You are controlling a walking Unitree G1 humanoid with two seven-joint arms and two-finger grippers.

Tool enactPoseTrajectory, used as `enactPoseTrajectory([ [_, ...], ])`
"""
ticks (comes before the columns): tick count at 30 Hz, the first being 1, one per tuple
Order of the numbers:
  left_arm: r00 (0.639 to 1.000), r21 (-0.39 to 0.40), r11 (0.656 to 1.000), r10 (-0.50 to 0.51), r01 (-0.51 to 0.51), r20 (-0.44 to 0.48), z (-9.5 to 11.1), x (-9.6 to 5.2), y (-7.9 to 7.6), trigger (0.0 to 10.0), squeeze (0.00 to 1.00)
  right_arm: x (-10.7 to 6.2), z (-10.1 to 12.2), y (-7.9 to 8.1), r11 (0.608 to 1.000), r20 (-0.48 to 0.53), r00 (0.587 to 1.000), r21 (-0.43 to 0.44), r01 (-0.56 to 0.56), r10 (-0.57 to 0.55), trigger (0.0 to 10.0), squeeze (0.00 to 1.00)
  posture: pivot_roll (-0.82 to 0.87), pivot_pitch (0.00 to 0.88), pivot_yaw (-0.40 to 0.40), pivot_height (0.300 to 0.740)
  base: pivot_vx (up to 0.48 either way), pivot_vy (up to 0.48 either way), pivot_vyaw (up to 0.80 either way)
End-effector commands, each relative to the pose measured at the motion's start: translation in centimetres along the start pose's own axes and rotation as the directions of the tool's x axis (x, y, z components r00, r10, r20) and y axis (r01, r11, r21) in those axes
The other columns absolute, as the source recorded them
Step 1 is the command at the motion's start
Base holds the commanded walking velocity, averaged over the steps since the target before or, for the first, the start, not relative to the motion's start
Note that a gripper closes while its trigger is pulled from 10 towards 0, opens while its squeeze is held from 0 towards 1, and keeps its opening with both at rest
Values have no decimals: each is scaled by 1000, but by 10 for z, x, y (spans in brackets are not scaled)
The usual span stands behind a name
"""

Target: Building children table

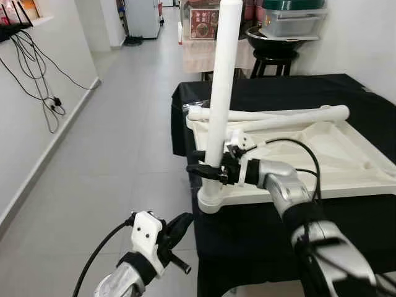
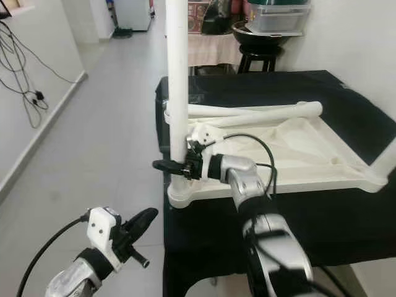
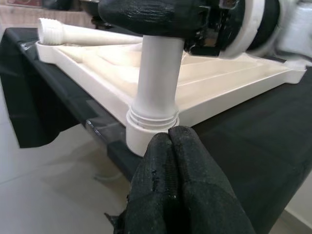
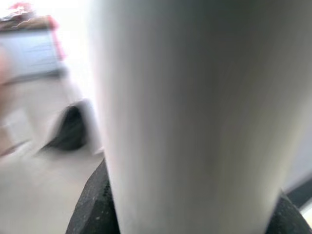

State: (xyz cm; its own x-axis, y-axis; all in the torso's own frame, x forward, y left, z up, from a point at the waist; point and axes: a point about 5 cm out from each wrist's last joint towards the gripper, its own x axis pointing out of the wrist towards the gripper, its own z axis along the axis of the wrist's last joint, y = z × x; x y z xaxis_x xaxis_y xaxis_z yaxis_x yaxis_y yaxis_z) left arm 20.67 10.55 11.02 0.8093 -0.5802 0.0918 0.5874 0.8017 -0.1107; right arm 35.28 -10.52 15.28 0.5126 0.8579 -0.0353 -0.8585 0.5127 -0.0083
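A white children's tabletop (image 1: 346, 162) lies upside down on a black-covered table (image 1: 260, 235). One white table leg (image 1: 221, 93) stands upright in the corner socket (image 1: 209, 199) nearest me. My right gripper (image 1: 210, 167) is shut on this leg just above the socket. More white legs (image 1: 272, 116) lie across the far side of the tabletop. My left gripper (image 1: 176, 238) hangs low in front of the table, shut and holding nothing; in the left wrist view its fingertips (image 3: 170, 161) face the socket (image 3: 146, 131).
The table's near left corner juts toward me. Grey tiled floor (image 1: 117, 154) runs along the left. A white wall with dangling cables (image 1: 43, 93) borders it. A black stool (image 1: 275, 59) with bowls and bins stands behind the table.
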Motion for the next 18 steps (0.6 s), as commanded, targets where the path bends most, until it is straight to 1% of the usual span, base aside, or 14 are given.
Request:
enactPoseTrajectory([
  [1, 1000, -12, 1000, -2, 1, -20, -3, -2, 2, 10000, 0, -7, -47, 9, 962, -179, 955, 98, 255, -235, 0, 0, 3, 0, -12, 740, 0, 0, 0],
  [2, 1000, -12, 1000, -3, 2, -23, -3, -3, 2, 10000, 0, -13, -71, 31, 891, -234, 887, 130, 434, -398, 0, 0, 17, 0, -9, 740, 0, 0, 0],
  [3, 1000, -13, 1000, -2, 2, -25, -2, -4, 3, 10000, 0, -19, -85, 48, 826, -270, 825, 147, 544, -496, 0, 0, 7, 0, -2, 740, 0, 0, 0],
  [4, 1000, -14, 1000, -2, 2, -26, -2, -4, 4, 10000, 0, -22, -90, 58, 792, -286, 796, 160, 589, -534, 0, 0, -1, 0, 1, 740, 0, 0, 0],
  [6, 1000, -13, 1000, -2, 2, -27, -2, -4, 4, 10000, 0, -24, -92, 62, 782, -292, 788, 168, 600, -542, 0, 0, -3, 0, 3, 740, 0, 0, 0],
  [8, 1000, -14, 1000, -2, 2, -27, -2, -4, 5, 10000, 0, -21, -88, 57, 777, -267, 785, 165, 608, -559, 0, 0, -5, 0, 6, 740, 0, 0, 0],
  [10, 1000, -14, 1000, -4, 4, -28, -2, -3, 5, 10000, 0, -14, -75, 41, 781, -206, 787, 132, 611, -581, 0, 0, -10, 0, 10, 740, 0, 0, 0],
  [11, 1000, -12, 1000, -7, 7, -28, -2, -2, 5, 10000, 0, -11, -69, 31, 779, -190, 784, 117, 615, -591, 4863, 0, -8, 0, 11, 740, 0, 0, 0],
  [12, 1000, -12, 1000, -7, 7, -28, -2, -2, 5, 10000, 0, -11, -69, 31, 779, -190, 784, 117, 615, -591, 4863, 0, -8, 0, 11, 740, 0, 0, 0],
  [13, 1000, -7, 1000, -8, 8, -27, -2, -1, 5, 10000, 0, -5, -59, 16, 791, -175, 795, 107, 602, -581, 10000, 0, -6, 0, 12, 740, 0, 0, 0],
  [15, 1000, -5, 1000, -5, 5, -26, -2, 0, 6, 10000, 0, -3, -53, 9, 809, -158, 812, 100, 579, -561, 10000, 0, 1, 0, 9, 740, 0, 0, 0],
  [16, 1000, -2, 1000, -1, 1, -24, -2, 0, 6, 10000, 0, -2, -48, 6, 818, -146, 820, 91, 568, -554, 10000, 573, 4, 0, 7, 740, 0, 0, 0],
  [17, 1000, 5, 1000, 5, -5, -24, -1, -1, 6, 10000, 0, -3, -42, 0, 826, -138, 827, 79, 558, -545, 10000, 1000, 7, 0, 5, 740, 0, 0, 0],
  [18, 1000, 9, 1000, 9, -8, -24, -1, -1, 6, 10000, 0, -3, -37, -5, 830, -135, 829, 71, 554, -542, 10000, 1000, 10, 0, 3, 740, 0, 0, 0],
])
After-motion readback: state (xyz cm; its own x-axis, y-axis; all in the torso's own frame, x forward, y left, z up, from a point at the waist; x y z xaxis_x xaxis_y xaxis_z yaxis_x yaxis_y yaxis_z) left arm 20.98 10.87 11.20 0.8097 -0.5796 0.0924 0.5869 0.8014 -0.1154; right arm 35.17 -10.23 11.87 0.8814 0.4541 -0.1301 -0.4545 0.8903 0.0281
